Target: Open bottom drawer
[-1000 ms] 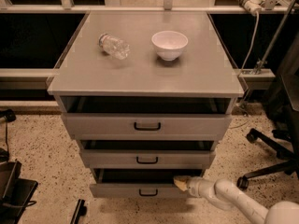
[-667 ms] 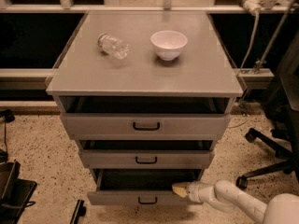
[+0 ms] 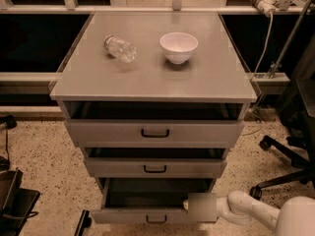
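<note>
**Bottom drawer largely open, little pulling left**

Below the bench's front edge, the bottom drawer [image 3: 125, 215] juts out past the two drawers above, grey inside exposed. The gripper [image 3: 201, 207] sits at its front right corner; whether it grips cannot be told

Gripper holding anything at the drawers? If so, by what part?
Cannot be told. The gripper sits at the right end of the bottom drawer front, well right of its black handle, but the contact itself is hidden.
</note>
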Tool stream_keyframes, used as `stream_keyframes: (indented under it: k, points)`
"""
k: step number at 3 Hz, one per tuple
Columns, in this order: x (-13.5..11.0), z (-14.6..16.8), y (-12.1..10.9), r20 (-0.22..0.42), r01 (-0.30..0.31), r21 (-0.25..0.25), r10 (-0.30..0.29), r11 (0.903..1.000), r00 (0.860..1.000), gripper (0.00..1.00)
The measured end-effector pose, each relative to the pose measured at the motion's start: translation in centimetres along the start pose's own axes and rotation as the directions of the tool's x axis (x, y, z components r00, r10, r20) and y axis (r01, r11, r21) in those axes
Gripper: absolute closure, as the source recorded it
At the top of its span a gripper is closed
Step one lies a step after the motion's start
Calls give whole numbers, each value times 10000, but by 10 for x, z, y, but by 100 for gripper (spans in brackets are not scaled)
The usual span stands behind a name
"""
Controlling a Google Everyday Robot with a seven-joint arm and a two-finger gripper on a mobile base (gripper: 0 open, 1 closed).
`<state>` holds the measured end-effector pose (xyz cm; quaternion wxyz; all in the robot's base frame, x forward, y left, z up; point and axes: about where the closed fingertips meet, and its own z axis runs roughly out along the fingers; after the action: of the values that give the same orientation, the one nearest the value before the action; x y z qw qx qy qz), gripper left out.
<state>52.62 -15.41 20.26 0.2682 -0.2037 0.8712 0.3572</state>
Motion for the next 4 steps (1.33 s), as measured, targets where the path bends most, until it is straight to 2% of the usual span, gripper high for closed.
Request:
stream_keyframes:
  k: [1, 2, 3, 4]
  points:
    - [27, -11, 13, -1033, -971, -4, 966, 9953, 9900, 100]
    - [32, -13, 13, -1255, -1228, 94, 1230, 9924, 9844, 100]
    - [51, -21, 20, -1557, -2052, -7, 2026, 9787, 9668, 100]
    - [41, -31, -4, 13, -2666, 330, 2667, 9632, 9638, 100]
